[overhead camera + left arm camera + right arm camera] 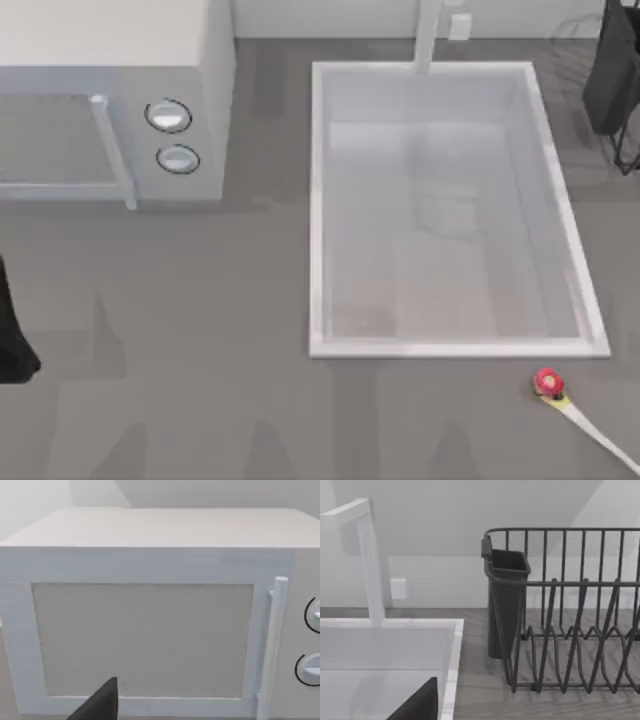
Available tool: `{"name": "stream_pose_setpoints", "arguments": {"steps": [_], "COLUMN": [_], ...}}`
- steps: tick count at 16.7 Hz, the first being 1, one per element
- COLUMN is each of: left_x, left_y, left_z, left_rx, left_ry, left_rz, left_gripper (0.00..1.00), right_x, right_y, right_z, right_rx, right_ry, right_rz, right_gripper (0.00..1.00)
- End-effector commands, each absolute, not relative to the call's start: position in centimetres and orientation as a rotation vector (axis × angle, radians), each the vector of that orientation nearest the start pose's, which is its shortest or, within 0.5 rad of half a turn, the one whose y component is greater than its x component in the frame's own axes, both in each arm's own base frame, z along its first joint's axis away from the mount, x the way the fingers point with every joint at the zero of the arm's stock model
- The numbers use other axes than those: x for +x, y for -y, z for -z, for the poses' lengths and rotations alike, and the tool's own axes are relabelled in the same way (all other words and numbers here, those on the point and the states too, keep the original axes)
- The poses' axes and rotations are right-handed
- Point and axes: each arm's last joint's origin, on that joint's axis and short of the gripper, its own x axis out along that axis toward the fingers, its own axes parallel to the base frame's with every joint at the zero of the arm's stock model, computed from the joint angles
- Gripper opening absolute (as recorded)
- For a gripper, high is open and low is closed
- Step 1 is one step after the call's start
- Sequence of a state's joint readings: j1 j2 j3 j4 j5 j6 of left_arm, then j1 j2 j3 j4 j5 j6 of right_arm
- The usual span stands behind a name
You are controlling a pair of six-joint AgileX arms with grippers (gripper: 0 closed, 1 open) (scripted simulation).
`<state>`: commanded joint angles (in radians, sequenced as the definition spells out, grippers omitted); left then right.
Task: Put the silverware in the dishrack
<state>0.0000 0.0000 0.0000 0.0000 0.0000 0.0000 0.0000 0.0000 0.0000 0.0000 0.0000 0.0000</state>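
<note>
Silverware (549,384) lying loose at 5 o'clock on the counter (200,330), far from the dishrack (570,630) at 1 o'clock; thin handle could skid under a shallow pinch; hand states unclear.

Silverware (575,406) flat, table front-right; dishrack (570,630) back-right.

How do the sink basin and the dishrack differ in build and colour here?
The sink basin is white with solid walls; the dishrack is dark grey, built of thin open wires. The sink basin is sunk into the counter, while the dishrack stands on top of it with upright wires. The dishrack has a dark cup hung at its corner; the sink basin has a white tap behind it. Both hold no utensils.
</note>
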Motion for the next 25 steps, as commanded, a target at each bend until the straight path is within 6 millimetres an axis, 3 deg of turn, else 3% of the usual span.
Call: {"name": "stream_pose_setpoints", "arguments": {"steps": [4,7,11,17,21,25], "left_x": [10.6,10.6,10.6,10.6,10.6,10.6], "left_y": [0.1,0.1,0.1,0.1,0.1,0.1], "left_z": [-16.0,-16.0,-16.0,-16.0,-16.0,-16.0], "left_rx": [0.000,0.000,0.000,0.000,0.000,0.000], "left_ry": [0.000,0.000,0.000,0.000,0.000,0.000], "left_rz": [0.000,0.000,0.000,0.000,0.000,0.000], "left_gripper": [1.00,1.00,1.00,1.00,1.00,1.00], "right_x": [10.6,10.9,12.7,17.0,19.4,20.6], "right_y": [0.0,-0.6,-1.9,-5.3,-7.6,-8.9], "right_z": [-16.5,-17.8,-19.4,-19.5,-19.4,-19.3], "right_rx": [-0.010,-0.047,-0.137,-0.328,-0.448,-0.512], "right_ry": [-0.036,-0.174,-0.529,-1.150,-1.397,-1.501], "right_rz": [-0.014,-0.065,-0.180,-0.382,-0.476,-0.516], "right_gripper": [1.00,1.00,1.00,1.00,1.00,1.00]}}
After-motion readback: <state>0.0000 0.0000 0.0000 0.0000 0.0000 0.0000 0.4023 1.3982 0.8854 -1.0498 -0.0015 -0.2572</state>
